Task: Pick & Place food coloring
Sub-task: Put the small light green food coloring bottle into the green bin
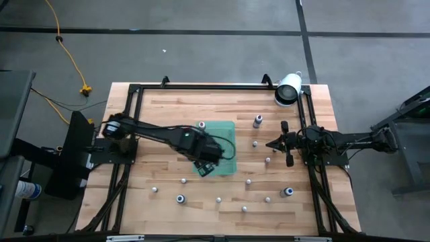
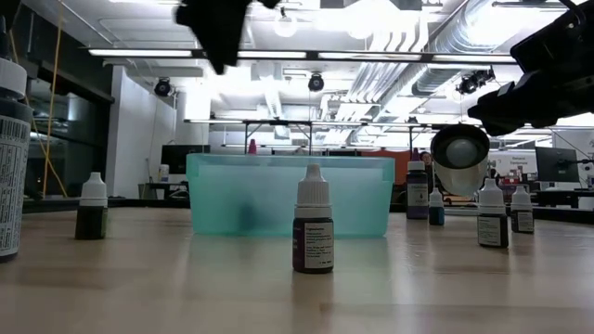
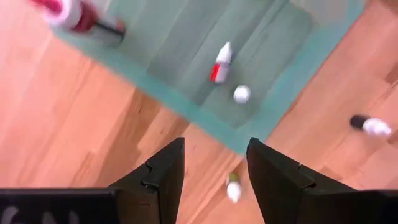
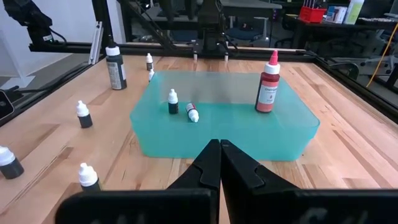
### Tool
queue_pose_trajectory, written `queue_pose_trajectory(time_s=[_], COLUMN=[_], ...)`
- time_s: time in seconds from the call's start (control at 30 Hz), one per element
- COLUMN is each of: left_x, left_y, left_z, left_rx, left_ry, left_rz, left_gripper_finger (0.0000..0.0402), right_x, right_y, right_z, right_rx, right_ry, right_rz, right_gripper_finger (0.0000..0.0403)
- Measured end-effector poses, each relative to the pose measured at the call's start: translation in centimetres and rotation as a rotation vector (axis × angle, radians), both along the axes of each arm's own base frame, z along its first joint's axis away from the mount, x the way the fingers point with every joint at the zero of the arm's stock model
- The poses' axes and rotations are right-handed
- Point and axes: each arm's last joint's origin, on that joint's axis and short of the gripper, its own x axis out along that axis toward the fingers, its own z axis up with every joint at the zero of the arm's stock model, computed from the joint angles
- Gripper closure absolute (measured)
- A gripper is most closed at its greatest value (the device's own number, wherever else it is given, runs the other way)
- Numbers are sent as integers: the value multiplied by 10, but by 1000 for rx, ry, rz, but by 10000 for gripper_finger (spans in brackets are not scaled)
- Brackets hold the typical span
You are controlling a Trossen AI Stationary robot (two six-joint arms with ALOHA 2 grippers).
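Three food coloring bottles are inside the translucent green tray point(image 1: 222, 138). A tall red one point(image 4: 268, 84) stands upright, a small dark one point(image 4: 173, 102) stands, and a red-labelled one point(image 3: 221, 64) lies on its side. Several more small bottles stand scattered on the wooden table, such as one point(image 1: 257, 121) right of the tray and one point(image 2: 314, 232) in front of it. My left gripper point(image 3: 216, 146) hangs open, pointing down, above the tray's near edge point(image 1: 205, 166), with nothing between its fingers. My right gripper point(image 4: 219, 149) is shut and waits level at the table's right side point(image 1: 272, 143).
A large white cylinder point(image 1: 287, 89) lies at the table's far right corner. A black frame point(image 1: 201, 86) runs along the table's edges. Loose bottles point(image 1: 180, 198) point(image 1: 289, 192) dot the near half of the table, and one small bottle point(image 3: 233, 186) stands right below my left gripper.
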Motion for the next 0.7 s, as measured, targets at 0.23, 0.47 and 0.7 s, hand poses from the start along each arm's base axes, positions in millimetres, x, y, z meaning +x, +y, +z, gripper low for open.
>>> queue_pose_trajectory(time_s=[0.23, 0.47, 0.7], left_x=[-48, -76, -86], left_y=[-13, -29, -40], left_z=[-18, -51, -64], left_rx=[-37, -197, -187], left_ry=[9, 1, 23], left_rz=[102, 106, 48], left_gripper_finger=[238, 238, 238], right_x=[0, 0, 0], right_y=[0, 0, 0], right_z=[0, 0, 0], right_rx=[0, 0, 0], right_ry=[0, 0, 0], right_rz=[0, 0, 0], right_gripper_finger=[402, 402, 402])
